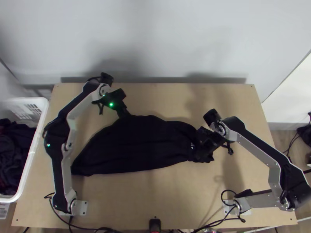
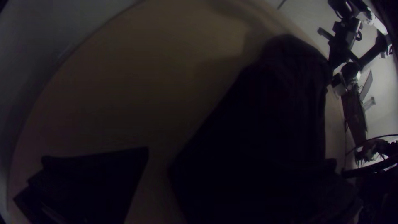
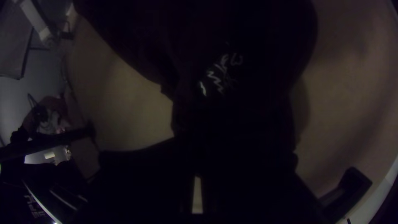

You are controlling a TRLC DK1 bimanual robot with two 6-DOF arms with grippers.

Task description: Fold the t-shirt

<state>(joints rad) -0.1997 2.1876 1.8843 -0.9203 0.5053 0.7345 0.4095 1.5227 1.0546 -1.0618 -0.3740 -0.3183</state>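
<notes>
Crosswise, the black shirt (image 1: 136,145) lies over the middle of the table (image 1: 128,202), a long, uneven shape with a rounded far edge and a tapering near-left end; whether it is folded over, I cannot tell. White print (image 1: 192,146) shows near its right end. That end is in the grip of the right tool (image 1: 200,154), its wide fingers (image 3: 153,178) drawn together on the cloth, with just a thin slit between them farther back. At the shirt's far edge, left of its middle, is the left tool (image 1: 123,112), standing open: in the left wrist view one finger (image 2: 99,178) sits over bare wood, a strip of table between it and the dark cloth. The other finger blends into the black, so I cannot tell whether it touches the shirt. Beside the table on the left, a white basket (image 1: 43,106) holds dark clothes (image 1: 15,151).
</notes>
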